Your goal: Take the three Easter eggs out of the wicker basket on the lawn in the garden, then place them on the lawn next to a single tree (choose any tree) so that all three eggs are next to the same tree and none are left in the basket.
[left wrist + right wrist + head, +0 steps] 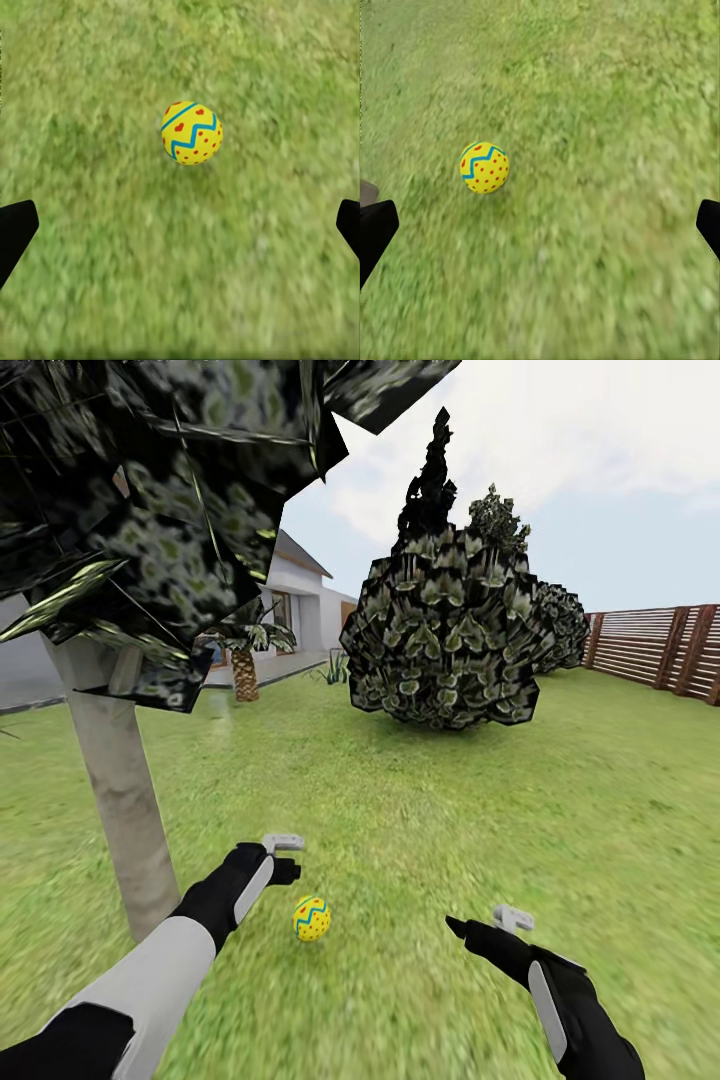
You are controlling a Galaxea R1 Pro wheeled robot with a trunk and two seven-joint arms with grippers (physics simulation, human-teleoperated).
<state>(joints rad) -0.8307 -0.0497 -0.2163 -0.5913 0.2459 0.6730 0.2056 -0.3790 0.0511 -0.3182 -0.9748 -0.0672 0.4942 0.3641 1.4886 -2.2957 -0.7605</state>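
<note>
Both grippers [283, 857] [490, 922] gape empty above one egg [311, 918] on lawn [450, 810].

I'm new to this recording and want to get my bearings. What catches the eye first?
A bright yellow egg with blue zigzag and red dots lies on the lawn, between the open left gripper and open right gripper. A pale grey tree trunk stands just left of it.

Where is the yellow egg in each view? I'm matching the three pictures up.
Head view: the egg lies on the lawn, low and left of centre, between the two arms, near the grey trunk.
Left wrist view: upper middle.
Right wrist view: left of centre.
Shared landmark: the egg's blue zigzag.
</note>
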